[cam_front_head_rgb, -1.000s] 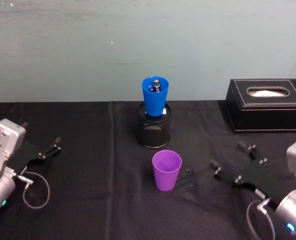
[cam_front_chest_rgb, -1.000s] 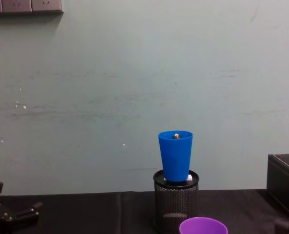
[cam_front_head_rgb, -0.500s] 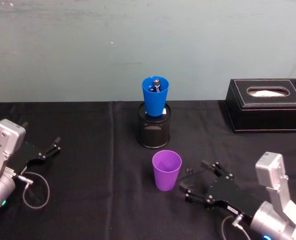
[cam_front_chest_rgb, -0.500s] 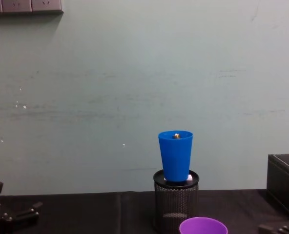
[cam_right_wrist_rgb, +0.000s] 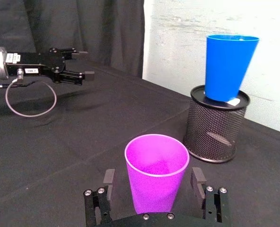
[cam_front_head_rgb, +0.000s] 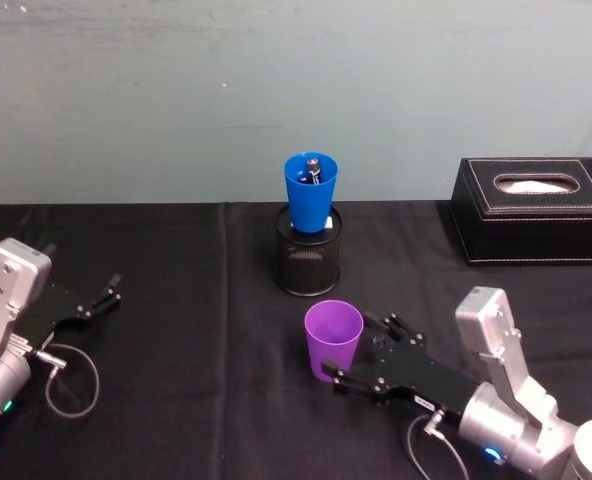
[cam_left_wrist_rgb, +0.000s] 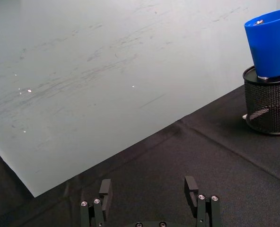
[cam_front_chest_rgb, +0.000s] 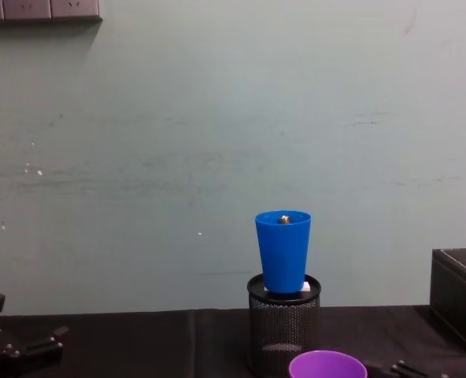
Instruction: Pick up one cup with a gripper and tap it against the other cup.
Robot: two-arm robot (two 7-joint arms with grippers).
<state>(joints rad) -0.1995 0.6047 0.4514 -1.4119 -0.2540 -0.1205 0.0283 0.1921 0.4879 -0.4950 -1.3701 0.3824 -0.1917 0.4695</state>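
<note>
Clearly, wrist view: right gripper (cam_right_wrist_rgb: pixel 153 175) open astride purple cup (cam_right_wrist_rgb: pixel 156 163), untouched; left gripper (cam_front_head_rgb: pixel 108 291) parked.

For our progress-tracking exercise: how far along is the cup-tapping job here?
Done: the right gripper is at the purple cup, with open fingers either side. In hand: nothing; the cup stands ungripped on the table. Left: close, lift, and tap it against the blue cup seated on the mesh holder. The left gripper rests parked at the table's left.

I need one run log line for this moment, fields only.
phase: pre-grasp | right gripper: open, jaws either side of purple cup | left gripper: open, parked left | blue cup: on mesh holder
</note>
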